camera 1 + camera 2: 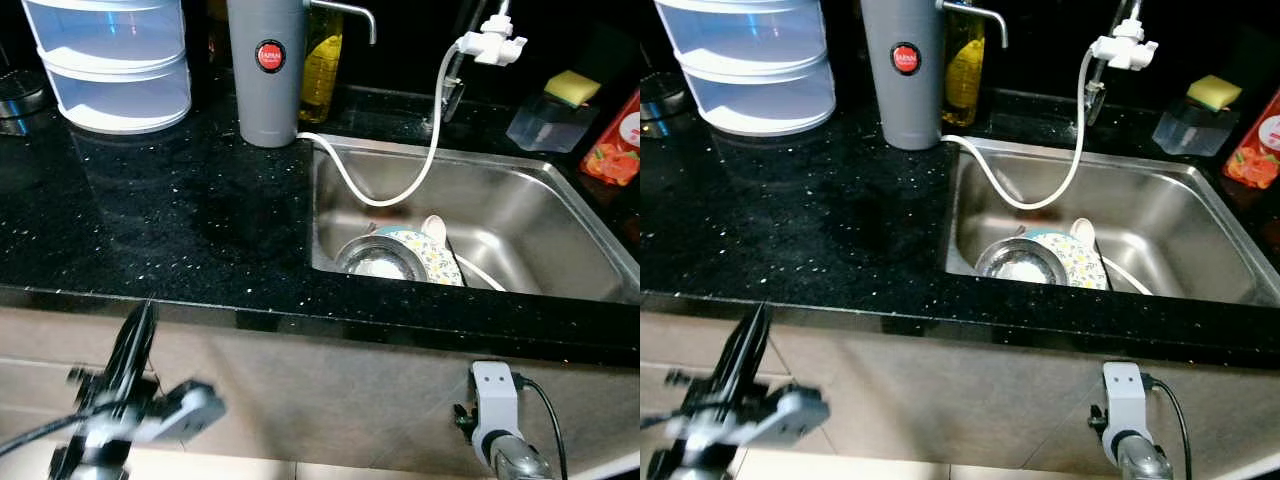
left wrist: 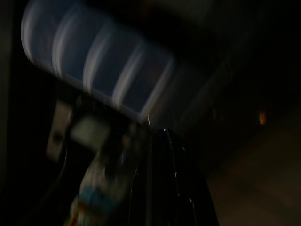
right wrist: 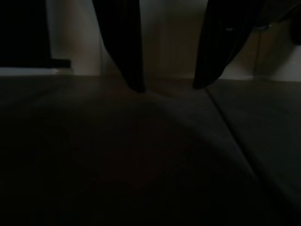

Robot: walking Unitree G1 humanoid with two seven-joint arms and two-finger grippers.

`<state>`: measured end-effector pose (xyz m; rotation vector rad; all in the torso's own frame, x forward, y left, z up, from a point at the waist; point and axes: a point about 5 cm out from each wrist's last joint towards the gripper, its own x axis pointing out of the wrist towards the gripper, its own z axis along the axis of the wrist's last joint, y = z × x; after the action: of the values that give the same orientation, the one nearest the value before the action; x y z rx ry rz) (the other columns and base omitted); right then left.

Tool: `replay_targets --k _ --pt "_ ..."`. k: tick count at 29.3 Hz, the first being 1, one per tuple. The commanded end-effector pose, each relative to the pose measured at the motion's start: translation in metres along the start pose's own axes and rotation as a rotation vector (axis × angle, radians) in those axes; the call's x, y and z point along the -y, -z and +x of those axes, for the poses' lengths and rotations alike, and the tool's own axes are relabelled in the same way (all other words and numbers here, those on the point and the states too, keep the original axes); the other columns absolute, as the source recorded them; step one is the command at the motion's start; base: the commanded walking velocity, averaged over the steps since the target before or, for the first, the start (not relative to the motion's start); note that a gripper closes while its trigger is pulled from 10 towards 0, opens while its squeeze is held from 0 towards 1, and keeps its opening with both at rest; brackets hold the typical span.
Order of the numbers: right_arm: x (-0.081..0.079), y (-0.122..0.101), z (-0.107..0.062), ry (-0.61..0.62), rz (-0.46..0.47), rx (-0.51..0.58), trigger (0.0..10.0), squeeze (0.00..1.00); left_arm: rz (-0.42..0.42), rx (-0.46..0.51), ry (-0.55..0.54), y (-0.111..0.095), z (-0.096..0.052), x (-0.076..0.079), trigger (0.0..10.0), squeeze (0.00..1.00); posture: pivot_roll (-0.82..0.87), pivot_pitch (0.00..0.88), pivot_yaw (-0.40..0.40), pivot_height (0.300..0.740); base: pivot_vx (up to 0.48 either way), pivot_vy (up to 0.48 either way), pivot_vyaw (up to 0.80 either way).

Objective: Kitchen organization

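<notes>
I hold both arms low before the sink (image 1: pixel 560 190), where a patterned bowl (image 1: pixel 430 255) waits for sorting; right gripper (image 3: pixel 167 87) parted and empty, left gripper (image 1: pixel 135 345) too blurred to tell.

Counter (image 1: pixel 180 220): black with fine white speckles. Sink (image 1: pixel 560 230): brushed silver steel. Bowl (image 1: pixel 425 250) in the sink: light blue rim, white body with a small yellow-green floral print. Hose (image 1: pixel 400 190): white. Cylinder (image 1: pixel 265 70) on the counter: grey, with a round red badge. Bottle (image 1: pixel 322 65) behind it: yellow. Stacked containers (image 1: pixel 115 60): translucent white-blue. Sponge (image 1: pixel 572 87): yellow over green. Package (image 1: pixel 615 145): red-orange.
</notes>
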<state>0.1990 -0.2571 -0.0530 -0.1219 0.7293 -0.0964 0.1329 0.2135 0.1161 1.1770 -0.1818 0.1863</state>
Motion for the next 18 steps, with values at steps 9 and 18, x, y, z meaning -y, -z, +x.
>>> replay_targets --k 9,18 --pt "0.018 0.024 -0.01 0.065 0.0 -0.094 10.0 0.0 -0.352 -0.669 0.193 0.071 -0.062 0.084 10.0 0.0 0.29 0.0 -0.14 0.74 0.0 0.0 0.0" --pt "0.018 0.101 -0.048 -0.069 -0.158 -0.488 10.0 0.0 -0.728 -1.129 0.494 0.091 -0.107 0.154 10.0 0.0 0.22 0.0 -0.133 0.74 0.0 0.0 0.0"
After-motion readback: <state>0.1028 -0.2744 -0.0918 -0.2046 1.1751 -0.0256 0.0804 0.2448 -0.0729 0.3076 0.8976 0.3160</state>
